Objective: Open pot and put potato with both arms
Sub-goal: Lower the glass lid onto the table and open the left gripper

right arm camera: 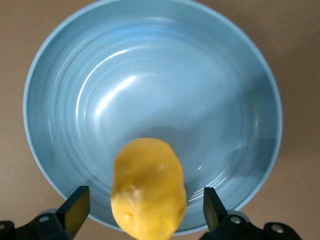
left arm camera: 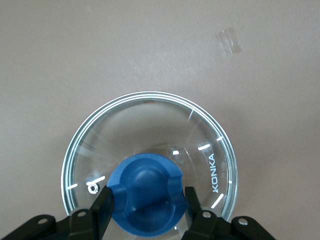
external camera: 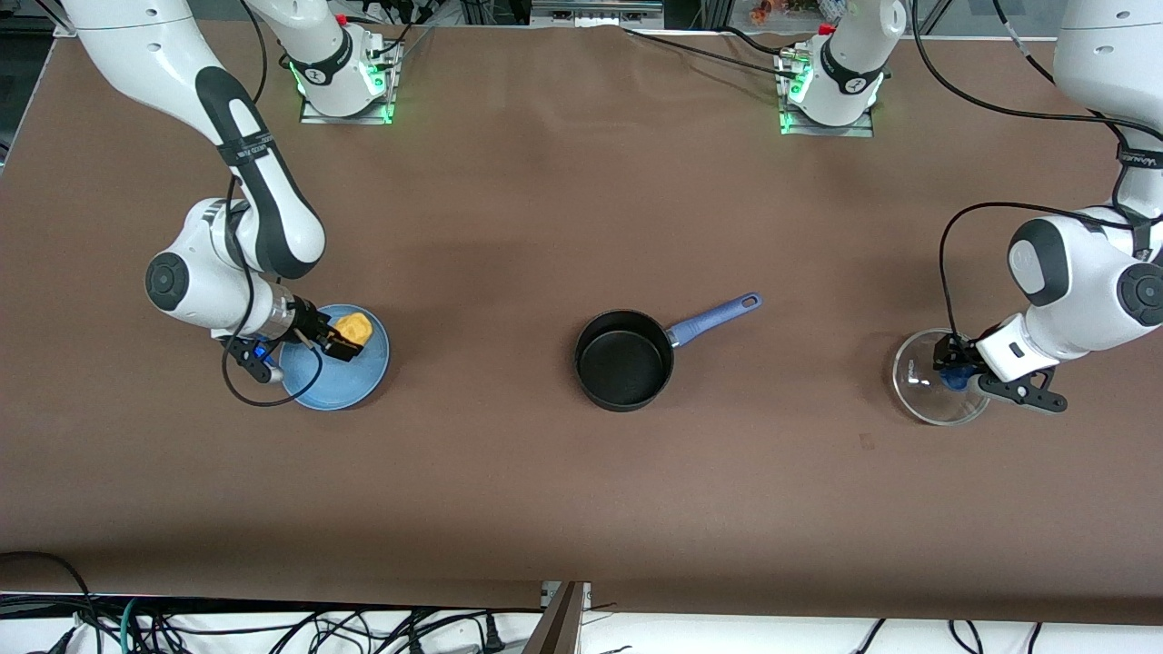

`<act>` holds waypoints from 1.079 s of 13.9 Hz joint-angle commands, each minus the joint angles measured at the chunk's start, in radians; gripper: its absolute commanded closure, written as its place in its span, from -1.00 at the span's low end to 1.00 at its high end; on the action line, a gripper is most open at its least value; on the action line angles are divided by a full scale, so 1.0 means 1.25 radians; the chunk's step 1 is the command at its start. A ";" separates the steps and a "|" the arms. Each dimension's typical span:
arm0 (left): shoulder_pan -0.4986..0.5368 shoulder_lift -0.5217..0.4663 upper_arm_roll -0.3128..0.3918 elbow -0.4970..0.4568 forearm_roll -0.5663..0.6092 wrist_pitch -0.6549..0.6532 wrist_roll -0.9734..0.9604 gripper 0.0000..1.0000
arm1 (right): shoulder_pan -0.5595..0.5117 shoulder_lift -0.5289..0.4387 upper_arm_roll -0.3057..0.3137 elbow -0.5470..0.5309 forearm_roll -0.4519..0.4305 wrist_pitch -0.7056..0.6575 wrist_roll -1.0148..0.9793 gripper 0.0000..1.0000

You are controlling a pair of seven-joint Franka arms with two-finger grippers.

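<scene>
Straddling the potato [right arm camera: 148,189] on the plate [right arm camera: 150,60] with fingers apart, the right pincer [right arm camera: 145,207] risks an off-centre slip; the left pincer [left arm camera: 146,204] clamps the lid [left arm camera: 150,125] knob, away from the uncovered pot [external camera: 624,360].

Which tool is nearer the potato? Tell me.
Right. The right tool straddles the potato over the plate, fingers open; the left tool is at the lid, past the pot.

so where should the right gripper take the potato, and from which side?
Across its narrow middle, from above. The potato lies on the blue plate, long axis between the right gripper's open fingers, so they close on its short width. The plate's shallow rim blocks a side approach. The left gripper is at the lid knob.
</scene>
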 commanded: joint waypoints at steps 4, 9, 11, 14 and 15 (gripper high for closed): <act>0.028 0.013 -0.007 0.006 -0.061 0.009 0.043 -1.00 | 0.001 0.020 0.001 0.007 0.015 0.025 -0.016 -0.76; -0.017 -0.061 -0.012 0.124 -0.052 -0.252 -0.111 -1.00 | 0.005 0.025 0.001 0.031 0.015 0.009 -0.023 0.13; -0.038 -0.098 -0.016 0.186 -0.022 -0.382 -0.205 -1.00 | 0.005 0.024 0.001 0.101 0.015 -0.089 -0.010 0.16; -0.070 -0.185 -0.025 0.204 0.052 -0.491 -0.326 -1.00 | 0.017 0.043 0.001 0.229 0.014 -0.229 0.089 0.15; -0.089 -0.221 -0.025 0.205 0.059 -0.532 -0.365 -1.00 | 0.045 0.051 0.002 0.256 0.015 -0.244 0.138 0.15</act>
